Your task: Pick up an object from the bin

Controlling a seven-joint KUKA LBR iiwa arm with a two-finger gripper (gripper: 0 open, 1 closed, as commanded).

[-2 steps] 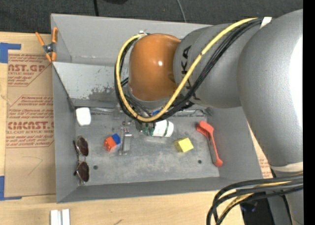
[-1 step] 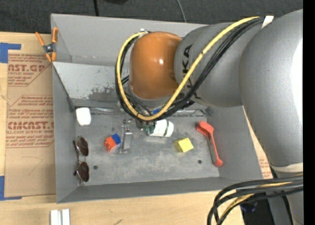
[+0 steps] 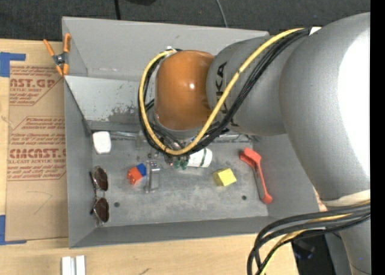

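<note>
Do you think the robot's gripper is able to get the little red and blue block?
Probably yes. The gripper hangs right beside the small red and blue block on the grey metal bin's floor. Nothing lies on the block, and the brown sunglasses lie apart from it, nearer the left wall.

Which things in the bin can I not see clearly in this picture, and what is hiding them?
1. End effector: camera view, its upper part hidden under the orange cover and cables.
2. White cylinder: left end covered by the cables; its kind is unclear.
3. Red and blue thing: too small to identify.
4. Bin floor at the back: hidden by the arm.
</note>
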